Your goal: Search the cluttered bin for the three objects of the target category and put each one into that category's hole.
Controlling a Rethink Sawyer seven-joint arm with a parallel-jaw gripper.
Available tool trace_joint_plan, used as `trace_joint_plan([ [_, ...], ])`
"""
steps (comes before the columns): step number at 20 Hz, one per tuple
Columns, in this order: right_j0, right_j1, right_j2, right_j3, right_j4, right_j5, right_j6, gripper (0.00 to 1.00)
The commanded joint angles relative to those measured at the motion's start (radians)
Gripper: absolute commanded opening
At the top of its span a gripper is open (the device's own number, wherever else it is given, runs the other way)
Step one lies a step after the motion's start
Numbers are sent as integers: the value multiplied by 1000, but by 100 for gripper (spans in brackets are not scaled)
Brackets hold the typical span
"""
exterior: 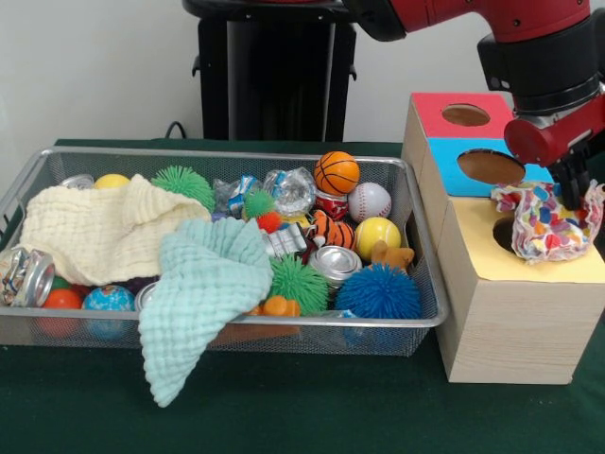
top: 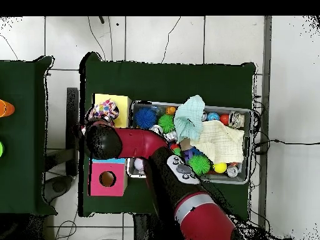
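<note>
A multicoloured patterned fabric bundle (exterior: 546,225) sits at the round hole in the yellow top of the wooden box (exterior: 492,312), its edges standing up around my gripper (exterior: 572,200). The gripper comes down from above and is shut on the bundle. In the overhead view the bundle (top: 103,111) lies on the yellow top (top: 119,101), with the arm's wrist (top: 103,140) next to it. The silver wire-mesh bin (exterior: 236,154) stands left of the box, full of clutter. I cannot pick out other fabric bundles in it.
The box also has a red top (exterior: 433,121) and a blue top (exterior: 442,175), each with a hole. The bin holds a cream cloth (exterior: 95,227), a mint cloth (exterior: 203,293) hanging over the front rim, spiky balls (exterior: 378,291), a basketball (exterior: 337,172), a baseball (exterior: 369,200) and cans (exterior: 336,263).
</note>
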Motion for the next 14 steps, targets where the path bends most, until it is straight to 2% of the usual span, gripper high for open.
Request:
trace_joint_plan([
  [1, -16, 9, -30, -53, 9, -83, 228, 0],
  [7, -11, 13, -52, -63, 2, -94, 220, 0],
  [13, 13, 27, -112, -75, -9, -67, 202, 0],
  [14, 37, 34, -153, -91, -16, -41, 190, 0],
])
